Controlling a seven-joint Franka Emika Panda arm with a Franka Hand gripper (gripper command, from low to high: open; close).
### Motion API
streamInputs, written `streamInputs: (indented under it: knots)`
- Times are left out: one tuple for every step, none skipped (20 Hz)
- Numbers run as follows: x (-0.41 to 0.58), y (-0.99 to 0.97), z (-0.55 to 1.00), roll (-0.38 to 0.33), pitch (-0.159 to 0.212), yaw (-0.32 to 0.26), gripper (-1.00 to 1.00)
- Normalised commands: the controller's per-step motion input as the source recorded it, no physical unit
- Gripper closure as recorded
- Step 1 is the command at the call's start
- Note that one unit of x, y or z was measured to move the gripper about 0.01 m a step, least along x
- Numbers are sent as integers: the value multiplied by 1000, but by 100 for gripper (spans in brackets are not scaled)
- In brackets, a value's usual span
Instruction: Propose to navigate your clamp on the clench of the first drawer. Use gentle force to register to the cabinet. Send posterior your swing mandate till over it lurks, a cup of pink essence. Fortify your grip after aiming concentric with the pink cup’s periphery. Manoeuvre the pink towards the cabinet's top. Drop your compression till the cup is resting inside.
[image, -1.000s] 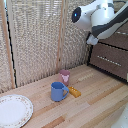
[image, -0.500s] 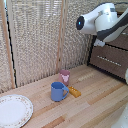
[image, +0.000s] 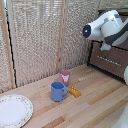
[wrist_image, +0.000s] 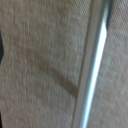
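Clamp first: we cannot see it well in either view. In the exterior view the white arm hides it, up by the cabinet on the exterior view's right. The wrist view shows only a dark bit at one edge, so we cannot tell if it is open or closed.

The wrist view is filled with brown wood and a pale shiny bar. We think this is the handle on the first drawer, very close to the camera. So we judge we are at the start: getting onto the handle.

To do this well, we go slow. We want one finger on each side of the bar, with the bar in the middle. Then we use only a soft force, so nothing slips or bangs.

The pink cup stands on the table, well apart from the arm. It is just behind the blue mug. A small orange thing lies beside the mug. A plate sits further off.
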Motion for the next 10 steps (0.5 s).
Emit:
streamInputs:
  knots:
    - [0, -291, 91, 3, 58, 309, -100]
    - [0, -231, 106, 3, 64, 318, -100]
    - [0, -180, 120, 0, 74, 321, -100]
    - [-11, -214, 140, 0, 94, 303, -100]
    - [-6, -263, 86, 19, 77, 303, 100]
    - [0, -226, 63, 24, 47, 220, 100]
    - [0, -323, 60, 61, 9, 153, 100]
    - [0, -329, 63, 42, 0, 91, 100]
    - [0, -374, 29, 67, 0, 17, 100]
    - [0, -383, 0, 13, 0, 13, 100]
